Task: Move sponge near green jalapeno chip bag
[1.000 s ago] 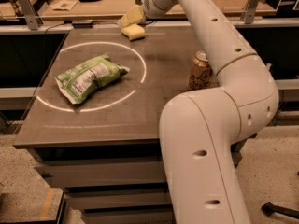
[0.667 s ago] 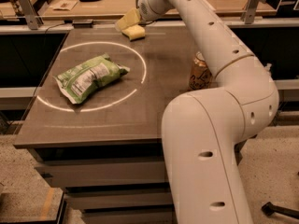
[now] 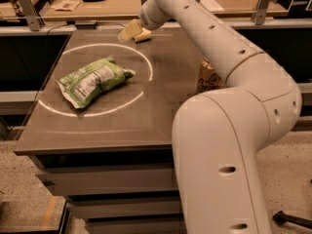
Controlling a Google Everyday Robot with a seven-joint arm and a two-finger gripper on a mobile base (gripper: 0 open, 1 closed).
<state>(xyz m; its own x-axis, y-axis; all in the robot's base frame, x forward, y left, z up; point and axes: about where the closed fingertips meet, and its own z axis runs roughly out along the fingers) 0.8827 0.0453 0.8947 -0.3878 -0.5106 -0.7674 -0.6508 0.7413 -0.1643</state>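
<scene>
The green jalapeno chip bag (image 3: pixel 94 81) lies flat on the left half of the dark table, inside a white ring of light. The sponge (image 3: pixel 143 35), a small pale yellow block, lies at the far edge of the table, well behind and to the right of the bag. My gripper (image 3: pixel 128 32) is a little above the table's far edge, at the sponge's left side and partly covering it. My white arm reaches to it from the lower right.
A tan-orange drink can (image 3: pixel 206 77) stands at the table's right side, partly hidden behind my arm. A wooden bench (image 3: pixel 73 6) with small items runs behind the table. The table's front edge (image 3: pixel 92 147) drops to drawers.
My gripper has come down and to the left, from above the sponge to a little above the table at its left side. The bag and can have not moved.
</scene>
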